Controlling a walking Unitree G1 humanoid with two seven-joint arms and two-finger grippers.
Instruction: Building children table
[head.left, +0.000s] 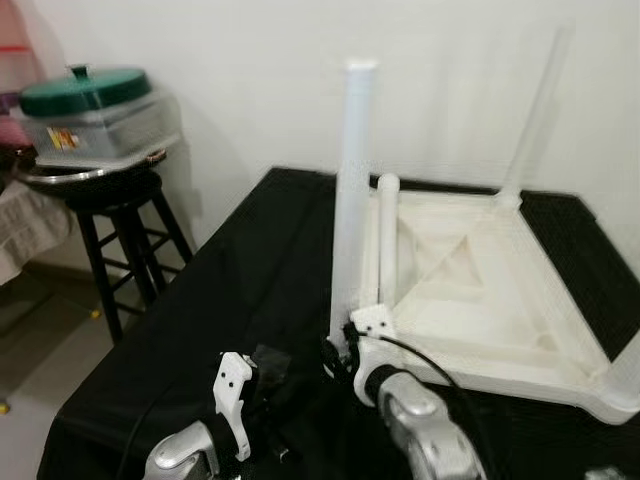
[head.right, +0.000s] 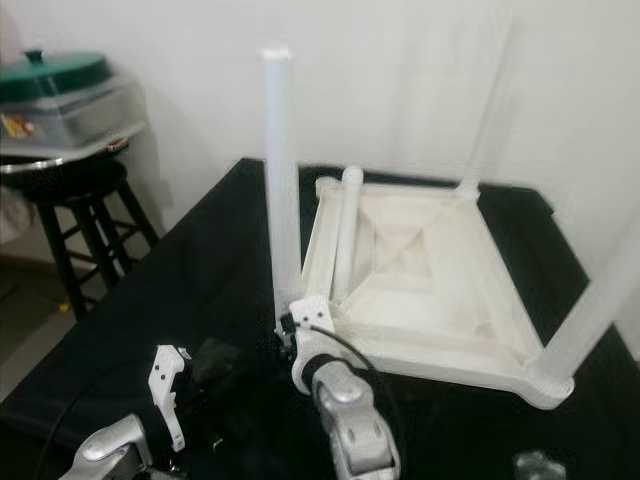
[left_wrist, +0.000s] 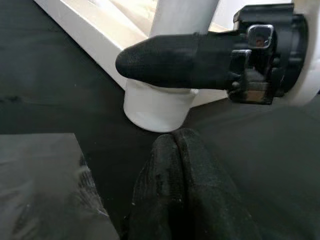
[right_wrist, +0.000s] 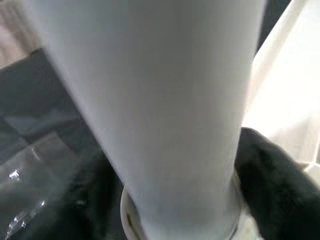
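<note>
Legs: we count three upright in the overturned tabletop (head.left: 500, 290); right hand (head.left: 345, 350) clamps the near leg (head.left: 353, 200), apparently seated. Fourth leg (head.left: 387, 240) lies unfitted. Left hand (left_wrist: 175, 165) pinched empty.

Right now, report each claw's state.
Left claw: shut, holding nothing, beside the leg's base.
Right claw: shut on the upright leg near its socket.

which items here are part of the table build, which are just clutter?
Job: upturned white tabletop; upright leg gripped by right end effector; loose leg lying in the tabletop; left end effector.
Clutter: green-lidded container; black stool.
</note>
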